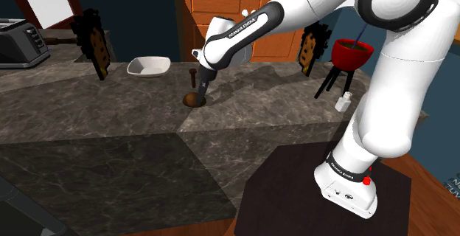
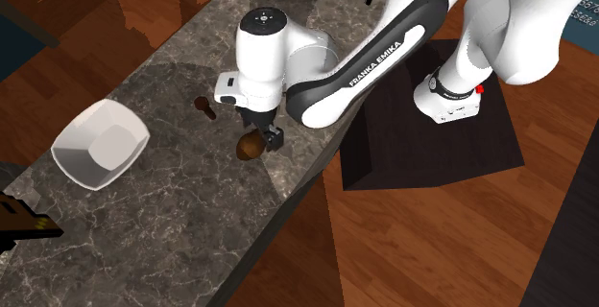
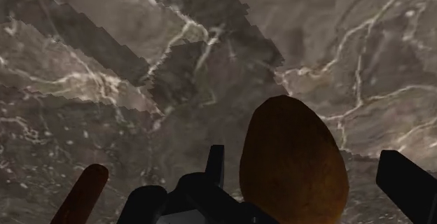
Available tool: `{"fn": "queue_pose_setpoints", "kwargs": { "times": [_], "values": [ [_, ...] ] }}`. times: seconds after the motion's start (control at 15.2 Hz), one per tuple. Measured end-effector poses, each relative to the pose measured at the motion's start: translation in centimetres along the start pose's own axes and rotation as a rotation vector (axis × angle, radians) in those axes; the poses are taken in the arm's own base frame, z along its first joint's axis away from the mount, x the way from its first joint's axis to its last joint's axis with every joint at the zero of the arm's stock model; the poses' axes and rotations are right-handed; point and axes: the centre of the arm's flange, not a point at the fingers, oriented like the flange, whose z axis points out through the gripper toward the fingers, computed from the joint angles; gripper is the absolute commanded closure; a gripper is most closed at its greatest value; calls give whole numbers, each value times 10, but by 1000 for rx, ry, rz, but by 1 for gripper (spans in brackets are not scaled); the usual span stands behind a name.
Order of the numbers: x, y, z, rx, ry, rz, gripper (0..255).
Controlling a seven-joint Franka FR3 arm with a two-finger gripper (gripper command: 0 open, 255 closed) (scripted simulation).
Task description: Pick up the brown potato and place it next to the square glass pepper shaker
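**Potato and claw at the grasp.** The brown potato (image 3: 293,161) lies on its side on the dark veined stone counter (image 1: 110,124), near the counter's front edge in the second exterior view, directly under the arm's hand. It is egg-shaped, with a smooth, dull skin. You should judge it firm and fairly light, unlikely to bruise under a moderate squeeze. Its rounded flanks could let it roll or squirt out if you pinch it off-centre. Take hold across the short axis at the widest part, with the pads square to the two long sides.

The gripper (image 3: 303,152) is lowered over the potato with its fingers (image 3: 408,180) spread wide, one on each side. Bare counter shows between the potato and the finger pointed at. The other finger stands close to the potato's opposite flank, and contact there cannot be confirmed. Nothing is clasped, so the potato rests on the counter alone.

Just beside the hand stands a small dark-brown stub (image 1: 193,73). Farther toward the shoulder view's left sits a white bowl (image 1: 148,66). Well apart, toward that view's right, a small pale bottle (image 1: 343,102) stands beneath a red bowl on a black stand (image 1: 352,52). You may take the bottle for the shaker, though its shape is hard to confirm.
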Motion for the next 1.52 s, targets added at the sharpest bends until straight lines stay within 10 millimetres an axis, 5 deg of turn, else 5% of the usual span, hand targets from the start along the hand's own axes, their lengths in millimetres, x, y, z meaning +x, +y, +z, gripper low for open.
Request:
{"fn": "queue_pose_setpoints", "kwargs": {
  "times": [0.59,0.66,1.52],
  "values": [
    [0,0,19,0,0,-1,0],
    [0,0,19,0,0,-1,255],
    [3,-2,9,0,1,-1,255]
  ]
}}
